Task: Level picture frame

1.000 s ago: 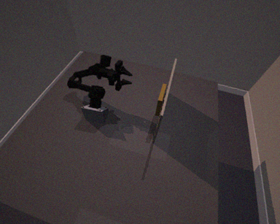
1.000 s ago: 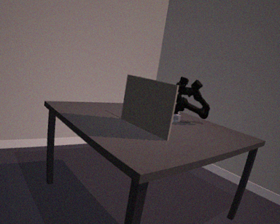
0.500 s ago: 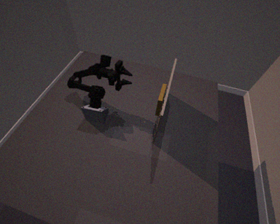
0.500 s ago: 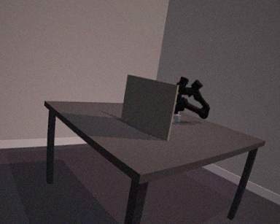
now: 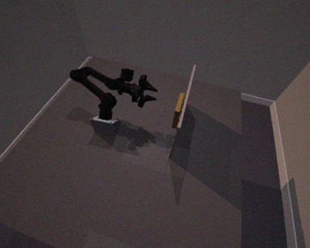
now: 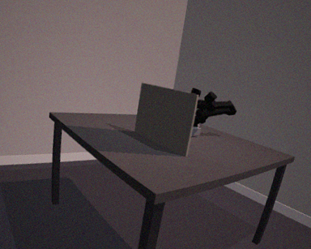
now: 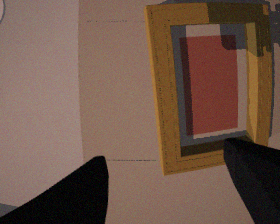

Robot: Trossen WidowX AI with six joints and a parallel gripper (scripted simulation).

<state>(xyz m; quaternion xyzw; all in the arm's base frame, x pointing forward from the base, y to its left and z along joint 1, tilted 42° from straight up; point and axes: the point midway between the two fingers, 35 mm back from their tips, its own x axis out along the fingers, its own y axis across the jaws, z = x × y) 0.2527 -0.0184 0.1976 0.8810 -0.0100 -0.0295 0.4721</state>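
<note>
The picture frame (image 7: 161, 85) has a yellow border, a grey mat and a red picture, and it hangs on the upright wall panel (image 7: 113, 97) (image 5: 186, 100) (image 6: 165, 117). In the wrist view its edges run slightly askew to the panel's lines. In the top view the frame (image 5: 178, 108) shows edge-on as a yellow strip on the panel's left face. My gripper (image 5: 155, 94) (image 7: 166, 157) is open and empty. It is held level in the air, a short way in front of the frame, not touching it. The screw and the notched strip are hidden behind the frame.
The panel stands near the middle of a dark table (image 5: 57, 184) (image 6: 226, 157). The arm's base (image 5: 105, 120) is mounted on the table to the left of the panel. Room walls stand well behind the table.
</note>
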